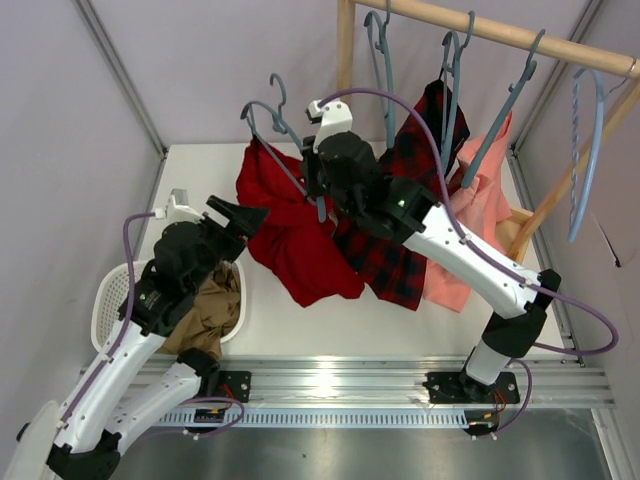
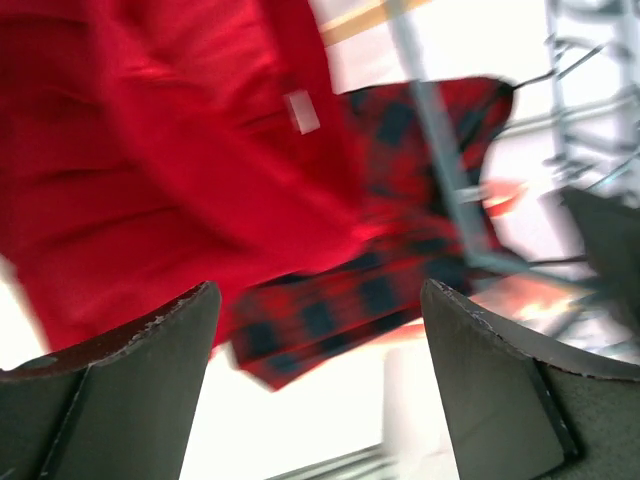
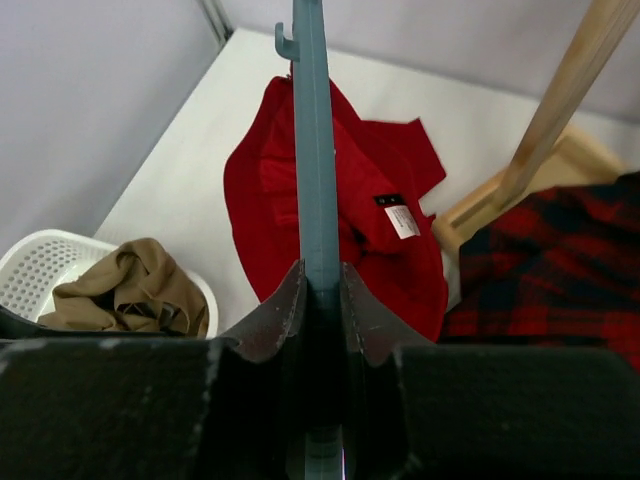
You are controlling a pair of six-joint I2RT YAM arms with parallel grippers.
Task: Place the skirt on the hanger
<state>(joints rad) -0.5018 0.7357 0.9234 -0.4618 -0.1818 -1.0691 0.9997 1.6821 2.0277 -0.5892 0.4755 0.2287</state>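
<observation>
Since the right gripper is clamped tight on the flat spine of the hanger, that arm is basically acting as the stand right now. The left gripper is spread wide with nothing between its fingers.

The skirt is bunched up right under and against the hanger, over the middle of the desk. Its top reaches toward the far-left corner and its bottom droops toward the near edge. The hanger's long axis runs from the far-left corner, hook end, back toward the middle where the right fingers pinch it, and the skirt follows roughly the same line.

From the left gripper, the skirt is straight ahead and just beside the fingertips on the right, so I'd say the left arm is the free one that has to do any tugging or threading. Honestly I can't tell from these views whether the waistband is actually looped over a hanger arm or just piled against it.

The table is plain white. At the near-left corner a white basket holds a tan garment. A red-and-black plaid garment touches the skirt's right side, with a pink garment beyond it toward the right edge. A wooden rail crosses the far-right corner with spare hangers on it, so there isn't much room on that side.
</observation>
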